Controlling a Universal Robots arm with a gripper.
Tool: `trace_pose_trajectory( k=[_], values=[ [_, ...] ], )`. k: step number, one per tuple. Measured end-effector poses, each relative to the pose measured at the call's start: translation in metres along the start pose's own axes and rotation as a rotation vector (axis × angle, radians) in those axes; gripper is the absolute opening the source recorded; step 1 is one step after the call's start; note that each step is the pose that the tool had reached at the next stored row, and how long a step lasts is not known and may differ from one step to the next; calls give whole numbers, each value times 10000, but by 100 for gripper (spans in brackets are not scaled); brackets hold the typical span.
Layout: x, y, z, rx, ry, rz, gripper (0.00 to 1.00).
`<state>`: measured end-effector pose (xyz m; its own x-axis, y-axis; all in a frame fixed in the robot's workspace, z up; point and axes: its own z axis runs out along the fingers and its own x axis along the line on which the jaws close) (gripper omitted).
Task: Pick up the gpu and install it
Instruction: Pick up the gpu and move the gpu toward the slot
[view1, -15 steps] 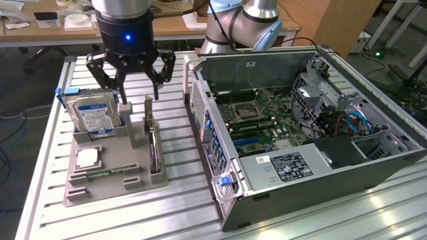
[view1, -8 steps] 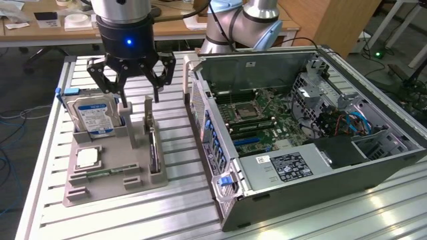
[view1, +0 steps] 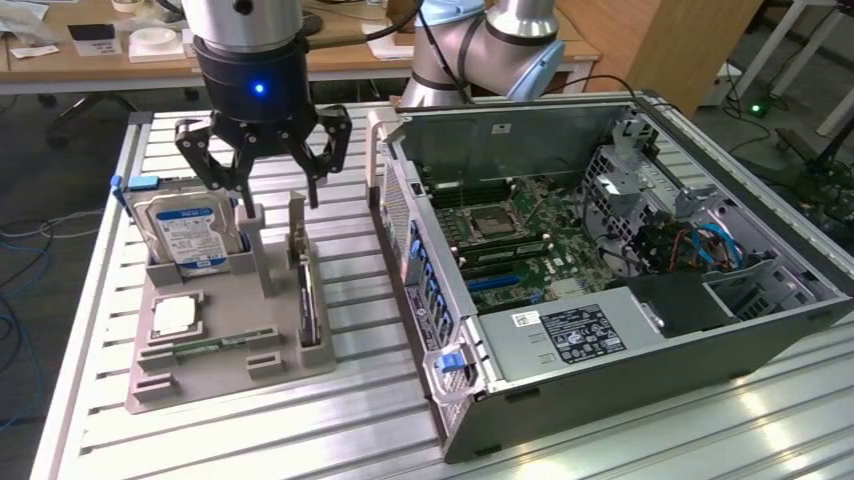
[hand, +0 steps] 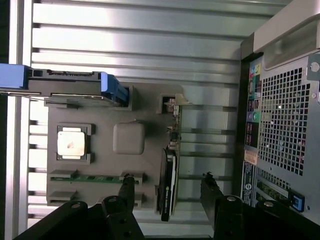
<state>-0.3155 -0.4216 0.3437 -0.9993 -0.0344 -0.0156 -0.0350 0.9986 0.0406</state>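
Observation:
The gpu (view1: 306, 300) stands on edge in a slot of the grey parts holder (view1: 260, 300), on the side nearest the computer case. It is a thin dark card with a metal bracket at its far end. My gripper (view1: 280, 203) hangs open above the gpu, holding nothing. In the wrist view the gpu (hand: 166, 200) runs between my two dark fingers (hand: 127, 182), one on each side with clear gaps, and neither touches it.
The holder (hand: 105, 110) also carries a silver hard drive (view1: 187, 232) with blue rails, a processor chip (view1: 176, 315) and a green memory stick (view1: 214, 347). The open computer case (view1: 747, 300) lies at the exterior view's right, motherboard (view1: 514, 250) exposed. The ribbed aluminium table (view1: 360, 420) surrounds both.

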Motion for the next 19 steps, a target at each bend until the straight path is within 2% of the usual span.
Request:
trace_pose_trajectory(
  k=[19],
  values=[
    [3, -30, 112, -4, 10, -47, 65]
  ],
)
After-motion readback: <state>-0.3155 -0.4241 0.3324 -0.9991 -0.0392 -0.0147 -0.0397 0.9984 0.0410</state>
